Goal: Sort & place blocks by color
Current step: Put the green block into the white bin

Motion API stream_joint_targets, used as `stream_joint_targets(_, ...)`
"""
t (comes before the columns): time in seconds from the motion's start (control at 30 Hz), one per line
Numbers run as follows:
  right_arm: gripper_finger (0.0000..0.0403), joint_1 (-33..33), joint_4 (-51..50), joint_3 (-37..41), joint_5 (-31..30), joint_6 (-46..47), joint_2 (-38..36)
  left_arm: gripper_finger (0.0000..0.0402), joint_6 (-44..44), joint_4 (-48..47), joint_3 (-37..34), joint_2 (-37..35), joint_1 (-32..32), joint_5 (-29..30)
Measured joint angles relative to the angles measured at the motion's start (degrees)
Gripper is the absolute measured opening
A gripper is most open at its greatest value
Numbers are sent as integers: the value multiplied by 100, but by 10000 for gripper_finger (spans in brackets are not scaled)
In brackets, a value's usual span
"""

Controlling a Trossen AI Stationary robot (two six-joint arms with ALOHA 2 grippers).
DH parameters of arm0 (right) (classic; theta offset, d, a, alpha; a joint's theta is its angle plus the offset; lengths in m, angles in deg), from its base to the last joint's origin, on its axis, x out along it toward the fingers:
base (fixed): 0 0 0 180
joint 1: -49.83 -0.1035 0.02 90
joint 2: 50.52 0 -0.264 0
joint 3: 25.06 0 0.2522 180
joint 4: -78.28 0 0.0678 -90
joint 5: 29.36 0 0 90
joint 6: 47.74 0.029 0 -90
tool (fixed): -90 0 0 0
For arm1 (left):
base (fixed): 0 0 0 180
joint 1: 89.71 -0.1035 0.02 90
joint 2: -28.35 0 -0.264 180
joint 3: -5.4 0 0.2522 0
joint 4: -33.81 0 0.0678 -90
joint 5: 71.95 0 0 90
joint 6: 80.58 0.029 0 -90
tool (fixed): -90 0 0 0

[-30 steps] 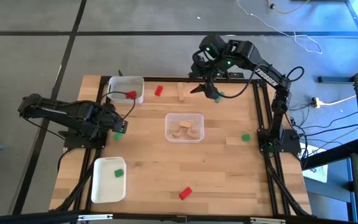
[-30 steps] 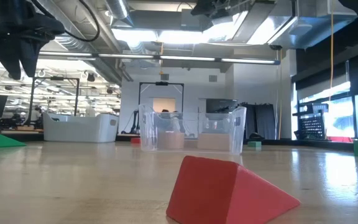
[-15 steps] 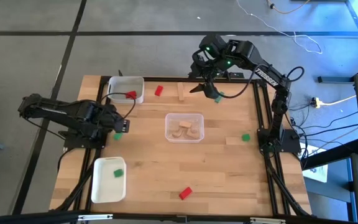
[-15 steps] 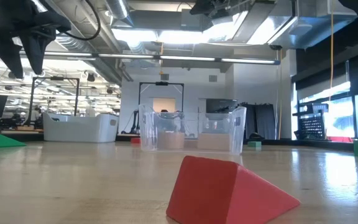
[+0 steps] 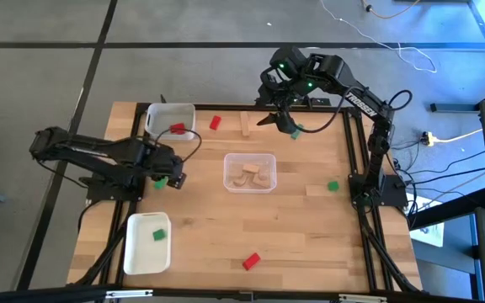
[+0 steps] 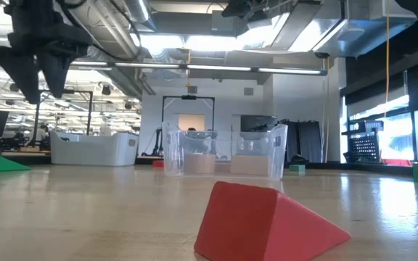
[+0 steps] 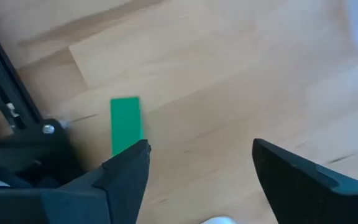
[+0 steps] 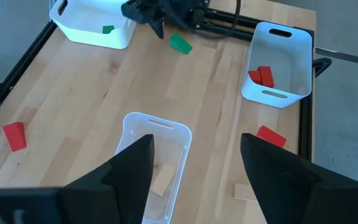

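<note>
Blocks lie about the tabletop (image 5: pixel 200 244); left gripper (image 5: pixel 168 178) hangs above a green block (image 7: pixel 125 124), jaws released, right gripper (image 5: pixel 281 123) too.

Red blocks: one wedge (image 5: pixel 251 261) lies near the tabletop's front edge, one (image 5: pixel 215 123) near the back edge, another (image 5: pixel 176 129) in the white tray at the back left corner. Green ones: one (image 5: pixel 159 235) in the front-left white tray, one (image 5: pixel 159 182) by the left edge, one (image 5: pixel 333 186) toward the right edge. Plain light-wood pieces (image 5: pixel 251 174) sit in the clear central tray — another (image 5: pixel 246 124) lies near the back edge.
</note>
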Motion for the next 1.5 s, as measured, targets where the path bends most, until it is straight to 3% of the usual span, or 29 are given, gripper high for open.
stream_joint_targets(0.23,239,0,0,0,-1,1,0,274,978,-57,-50,672,-527,-410)
stream_joint_targets(0.8,239,0,33,0,-1,0,2,274,1640,-67,-184,2338,-1161,-739)
stream_joint_targets(1.07,239,0,35,0,-1,0,2,274,1651,-506,-208,3112,-1244,-709)
stream_joint_targets(1.5,239,0,44,0,-1,0,2,274,1802,174,-669,3395,-1249,-882)
